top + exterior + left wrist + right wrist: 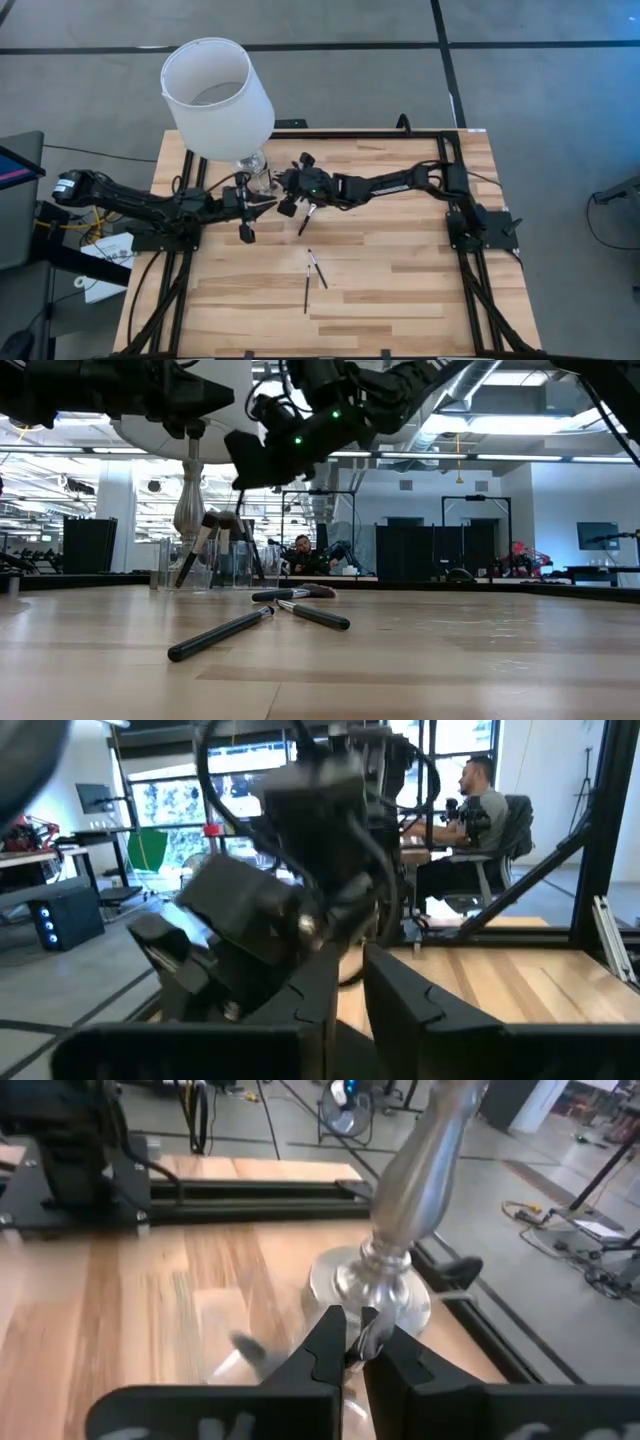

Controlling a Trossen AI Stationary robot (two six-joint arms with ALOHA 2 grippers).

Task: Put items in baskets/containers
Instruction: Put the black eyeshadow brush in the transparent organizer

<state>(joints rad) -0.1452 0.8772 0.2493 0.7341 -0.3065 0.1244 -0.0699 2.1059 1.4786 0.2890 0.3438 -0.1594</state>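
Worktop (400,260) seen from overhead; low view level across it; wrist views close behind arms. Lamp (218,97) shared.

Brushes (312,272) loose beside clear cup (206,564)

You have a light butcher-block wooden surface (400,280) bordered by a black metal frame (470,270). At its far-left corner stands a lamp with a large white drum lampshade (215,95); its polished silver baluster stem and round base (385,1280) rest on the wood. Beyond the surface you see grey floor (540,80) crossed by dark lines. A seated person (470,810) works in the room behind.
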